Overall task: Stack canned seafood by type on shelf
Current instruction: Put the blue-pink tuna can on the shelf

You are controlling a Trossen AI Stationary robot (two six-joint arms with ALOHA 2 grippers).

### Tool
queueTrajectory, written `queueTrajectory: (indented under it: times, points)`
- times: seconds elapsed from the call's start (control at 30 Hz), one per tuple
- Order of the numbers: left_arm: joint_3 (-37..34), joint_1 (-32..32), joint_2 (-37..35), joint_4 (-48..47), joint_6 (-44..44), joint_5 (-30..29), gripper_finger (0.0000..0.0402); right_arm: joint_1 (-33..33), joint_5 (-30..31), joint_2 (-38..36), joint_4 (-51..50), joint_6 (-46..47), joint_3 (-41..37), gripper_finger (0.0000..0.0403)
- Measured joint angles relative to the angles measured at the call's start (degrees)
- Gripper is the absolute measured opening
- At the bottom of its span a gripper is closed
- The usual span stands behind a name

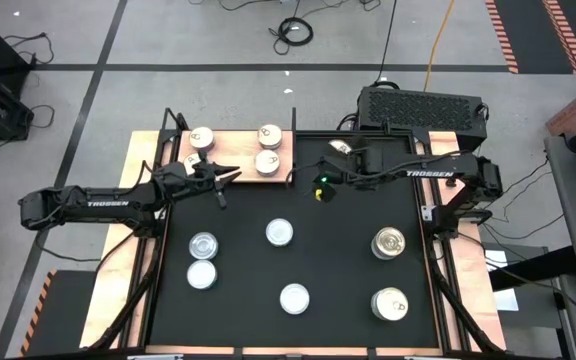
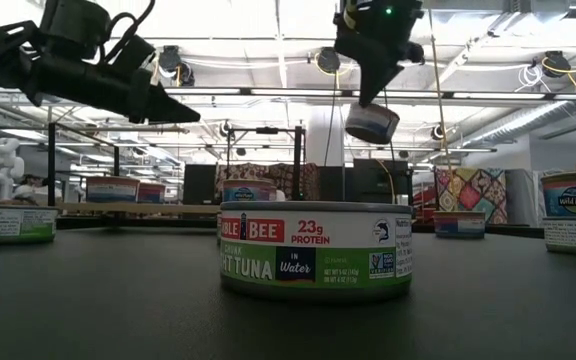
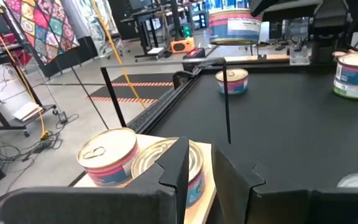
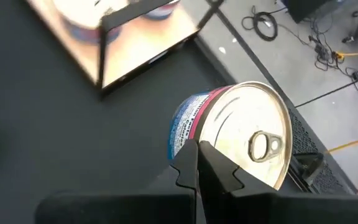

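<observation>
The right gripper is pinching a pull-tab tin by its rim, probably a slippery hold since it's stiff, smooth metal with some heft.

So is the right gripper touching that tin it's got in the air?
Touching: in the right wrist view the right gripper pinches the rim of the tin.

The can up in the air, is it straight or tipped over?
Tipped. The can hangs slanted under the right end effector in the low view, off the mat. Its pull-tab lid faces sideways in the right wrist view.
</observation>
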Motion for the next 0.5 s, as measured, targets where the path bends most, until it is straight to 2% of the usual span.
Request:
queueTrajectory:
  times: [0.1,0.23,0.4,0.5]
  points:
    - [0.0,0.5,0.0,-0.1,0.0,0.0,0.0072,1.7,-2.7,2.4,0.8,-0.9,0.1,0.0]
    - [0.0,1.0,0.0,-0.4,0.0,0.0,0.0072,4.4,-3.0,7.3,0.0,-2.1,3.1,0.0]
    - [0.0,1.0,0.0,-1.0,0.0,0.0,0.0072,7.2,-3.2,13.8,-0.5,-5.5,11.3,0.0]
    - [0.0,1.4,0.0,-1.4,0.0,0.0,0.0072,8.0,-5.4,17.9,-0.2,-8.1,17.1,0.0]
